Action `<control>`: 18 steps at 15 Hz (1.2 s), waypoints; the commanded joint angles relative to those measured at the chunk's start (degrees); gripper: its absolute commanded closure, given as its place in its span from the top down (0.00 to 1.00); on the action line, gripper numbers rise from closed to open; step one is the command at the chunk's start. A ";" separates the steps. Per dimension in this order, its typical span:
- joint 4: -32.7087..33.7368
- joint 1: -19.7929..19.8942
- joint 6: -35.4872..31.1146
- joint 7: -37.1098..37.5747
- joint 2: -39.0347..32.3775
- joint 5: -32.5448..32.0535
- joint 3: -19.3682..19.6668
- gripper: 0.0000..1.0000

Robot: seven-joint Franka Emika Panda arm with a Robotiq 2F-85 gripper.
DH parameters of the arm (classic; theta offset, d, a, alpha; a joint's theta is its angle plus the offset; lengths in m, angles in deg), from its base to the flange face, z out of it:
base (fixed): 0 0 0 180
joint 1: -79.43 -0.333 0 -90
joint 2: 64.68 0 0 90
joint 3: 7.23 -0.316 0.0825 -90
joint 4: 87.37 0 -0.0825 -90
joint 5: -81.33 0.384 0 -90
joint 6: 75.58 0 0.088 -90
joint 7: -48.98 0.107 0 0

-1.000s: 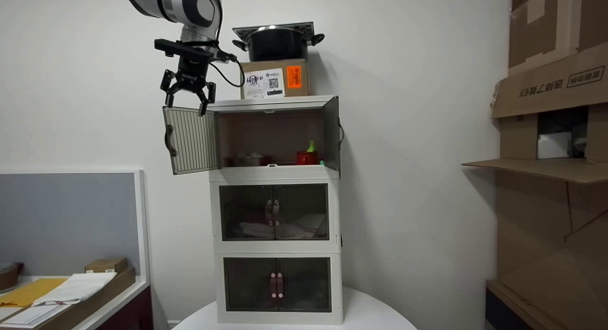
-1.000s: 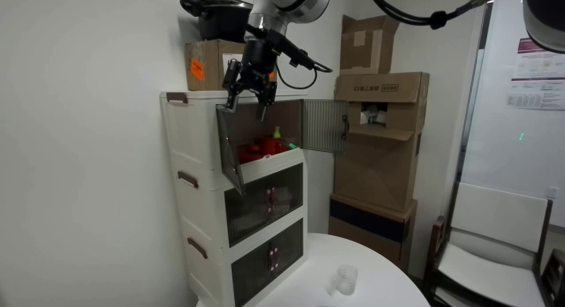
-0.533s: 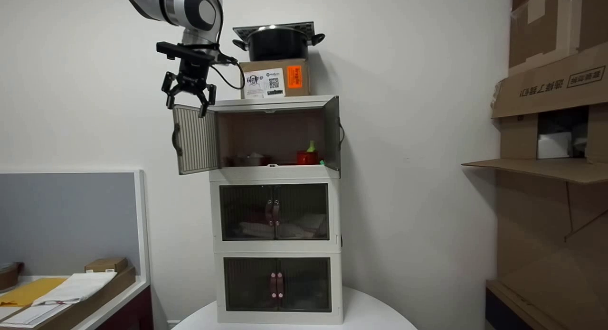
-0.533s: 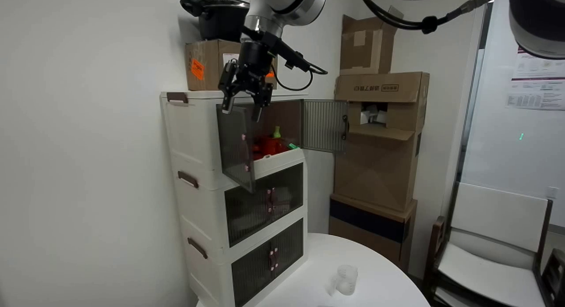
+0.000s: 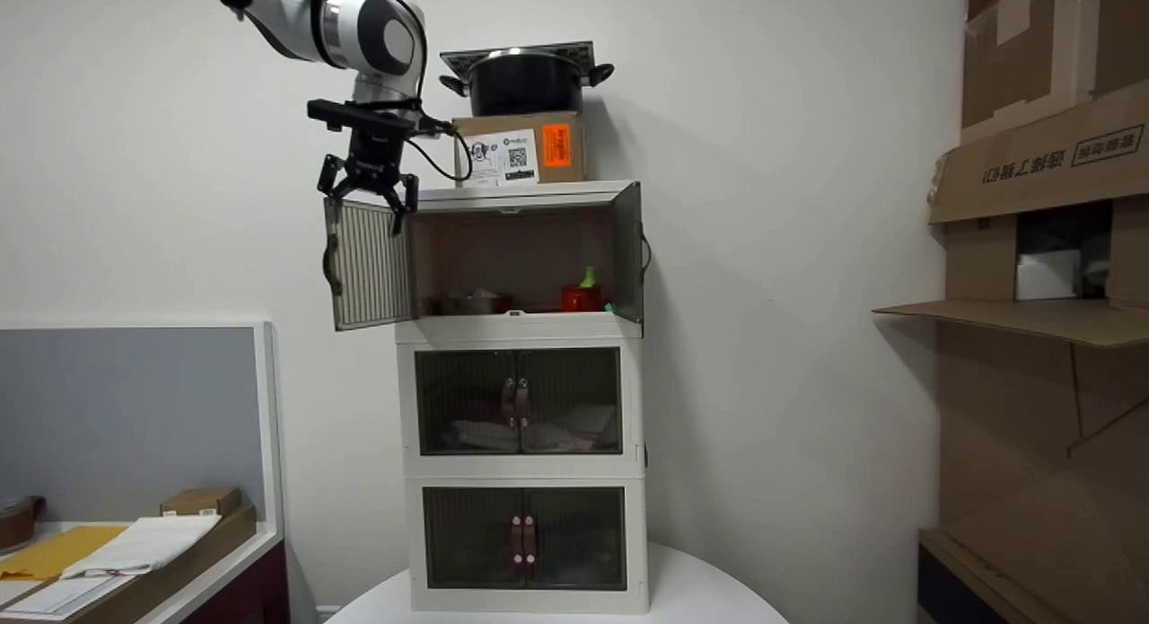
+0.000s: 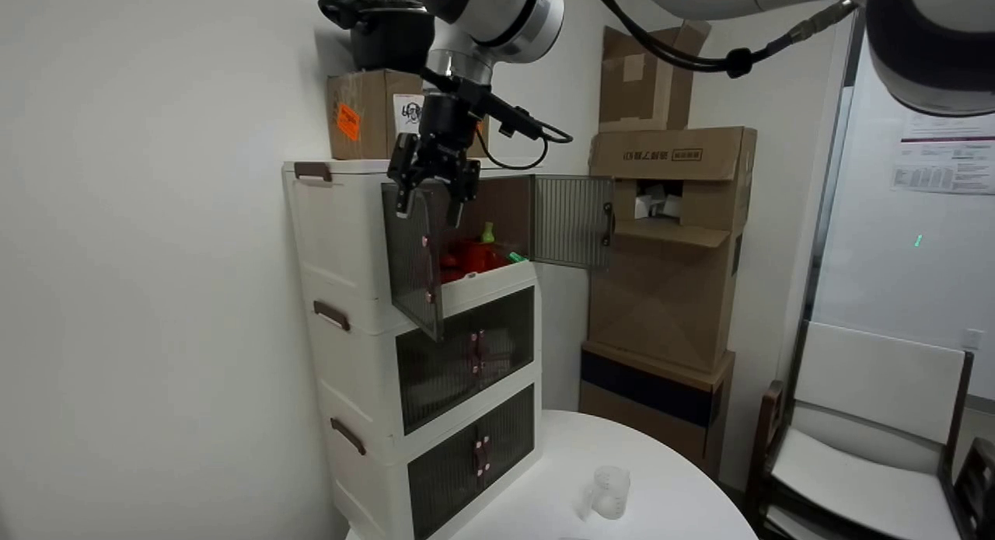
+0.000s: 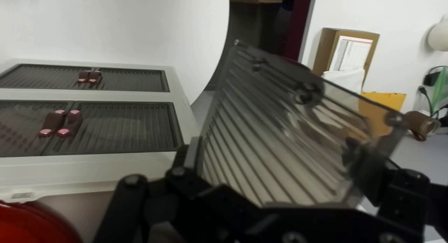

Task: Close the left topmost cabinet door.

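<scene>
The left topmost cabinet door (image 5: pixel 368 274) is ribbed and see-through grey, and stands swung open. Its outer face with the handle shows in an exterior view (image 6: pixel 412 268), and it also shows in the wrist view (image 7: pixel 273 141). My gripper (image 5: pixel 363 218) is open over the door's top edge. In an exterior view the gripper (image 6: pixel 429 210) seems to have one fingertip on the outer side and one on the inner side. In the wrist view the door lies between the wide-apart fingers of the gripper (image 7: pixel 276 161). Whether a finger touches it I cannot tell.
The right topmost door (image 5: pixel 627 256) is open too. A red pot (image 5: pixel 582 298) stands inside the top compartment. A cardboard box (image 5: pixel 498 153) and a black pot (image 5: pixel 525 85) sit on the cabinet close to the arm. A clear cup (image 6: pixel 611 493) stands on the white table (image 6: pixel 661 470).
The gripper has moved down so its fingertips now reach below the door's top edge. The door first swung somewhat toward closed, then slightly back outward.
</scene>
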 commanded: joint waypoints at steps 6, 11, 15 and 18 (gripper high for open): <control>-4.78 -0.06 -12.71 6.49 4.40 -21.39 4.67 1.00; -9.64 0.61 -28.45 14.70 5.19 -29.20 7.14 1.00; -12.87 2.51 -34.56 11.53 3.95 -24.06 6.66 1.00; -16.08 3.51 -40.59 5.52 3.55 -17.81 5.39 1.00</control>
